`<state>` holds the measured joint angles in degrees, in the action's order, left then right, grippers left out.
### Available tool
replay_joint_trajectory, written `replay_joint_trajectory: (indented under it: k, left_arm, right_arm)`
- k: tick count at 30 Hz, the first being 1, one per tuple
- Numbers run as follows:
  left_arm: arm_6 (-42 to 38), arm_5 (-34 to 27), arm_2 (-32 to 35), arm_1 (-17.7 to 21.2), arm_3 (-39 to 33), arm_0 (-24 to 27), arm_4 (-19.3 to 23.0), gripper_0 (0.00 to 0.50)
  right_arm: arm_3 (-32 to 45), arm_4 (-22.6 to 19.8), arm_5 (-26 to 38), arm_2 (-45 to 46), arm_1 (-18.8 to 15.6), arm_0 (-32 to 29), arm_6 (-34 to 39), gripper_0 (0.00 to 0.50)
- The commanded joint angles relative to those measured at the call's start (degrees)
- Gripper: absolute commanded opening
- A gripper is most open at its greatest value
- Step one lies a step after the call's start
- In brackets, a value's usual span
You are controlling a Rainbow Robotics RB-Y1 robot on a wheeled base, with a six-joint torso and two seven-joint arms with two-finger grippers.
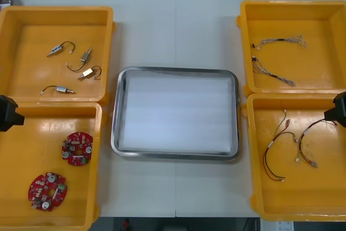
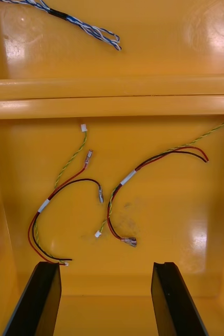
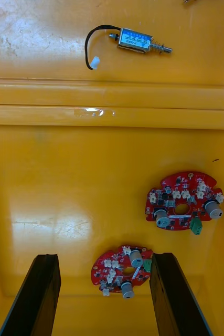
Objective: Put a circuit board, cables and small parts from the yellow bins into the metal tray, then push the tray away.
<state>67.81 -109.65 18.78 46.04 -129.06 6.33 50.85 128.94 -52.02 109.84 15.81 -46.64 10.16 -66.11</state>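
Since nothing is yet laid in the metal tray (image 1: 115, 128), bare between the yellow bins (image 1: 16, 36), the left gripper (image 3: 104, 258) is held with fingers apart over two circuit boards (image 3: 182, 202), and the right gripper (image 2: 105, 265), likewise parted, over the red and yellow cables (image 2: 128, 178).

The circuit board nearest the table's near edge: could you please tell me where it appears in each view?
Front view: circuit board in the near left bin, toward its near wall.
Left wrist view: between the open fingers of the left tool.
Right wrist view: faces the red and yellow cables.
Shared landmark: the second board, farther off.
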Motion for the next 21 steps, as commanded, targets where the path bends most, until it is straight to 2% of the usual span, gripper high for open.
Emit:
replay_joint_trajectory:
  k: [1,21]
  left_arm:
    - [2.6,-0.3,1.5,2.2,-1.5,-0.9,0.4,0.500]
    - [2.6,-0.3,1.5,2.2,-1.5,-0.9,0.4,0.500]
  right_arm:
    - [0.3,-0.4,0.2,1.4,-2.1,-0.8,-1.7,0.500]
    - [0.3,-0.4,0.2,1.4,-2.1,-0.8,-1.7,0.500]
